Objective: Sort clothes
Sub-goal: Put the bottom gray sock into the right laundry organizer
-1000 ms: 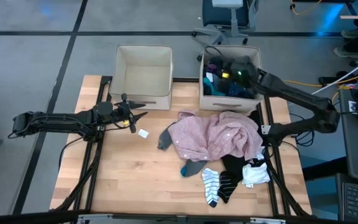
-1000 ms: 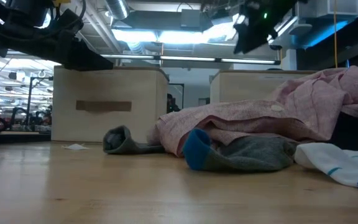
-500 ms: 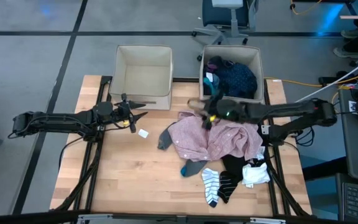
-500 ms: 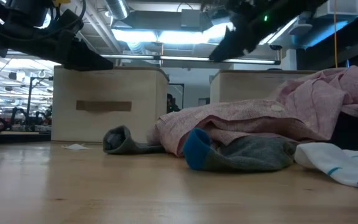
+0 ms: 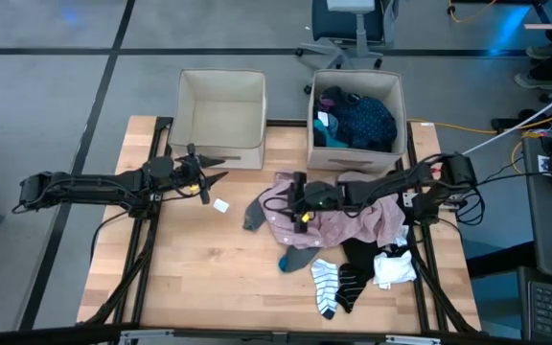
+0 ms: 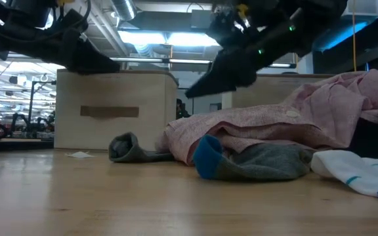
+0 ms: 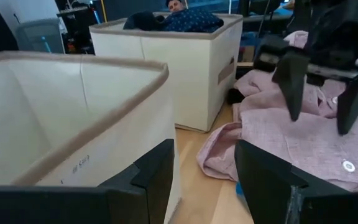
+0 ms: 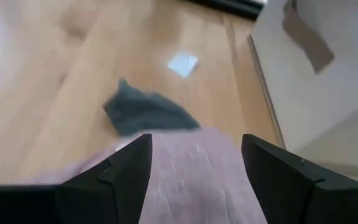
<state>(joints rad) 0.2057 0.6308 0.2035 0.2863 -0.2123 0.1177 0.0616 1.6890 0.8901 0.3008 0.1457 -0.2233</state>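
The clothes lie in a heap at the table's right middle. The pink shirt (image 5: 348, 213) is on top, with a grey sock (image 5: 253, 213) at its left edge. A grey-and-blue sock (image 5: 295, 259), striped socks (image 5: 326, 284), a white sock (image 5: 394, 268) and black pieces (image 5: 360, 251) lie nearer the front. The navy dotted top (image 5: 357, 117) lies in the right bin (image 5: 353, 153). My right gripper (image 5: 287, 197) is open and hovers just above the shirt's left part (image 8: 194, 180), its fingers on either side of the shirt's edge in its wrist view. My left gripper (image 5: 217, 173) is open and empty beside the left bin (image 5: 220, 115).
A small white tag (image 5: 221, 204) lies on the wood between my left gripper and the grey sock. The two beige bins stand at the far edge. The left bin (image 7: 73, 124) has nothing in it. Bare wood lies at the table's front left.
My right gripper has come from above the right bin toward the table's near and left side and gone down, and now hovers over the pink shirt's left part. The clothes on the table have kept still.
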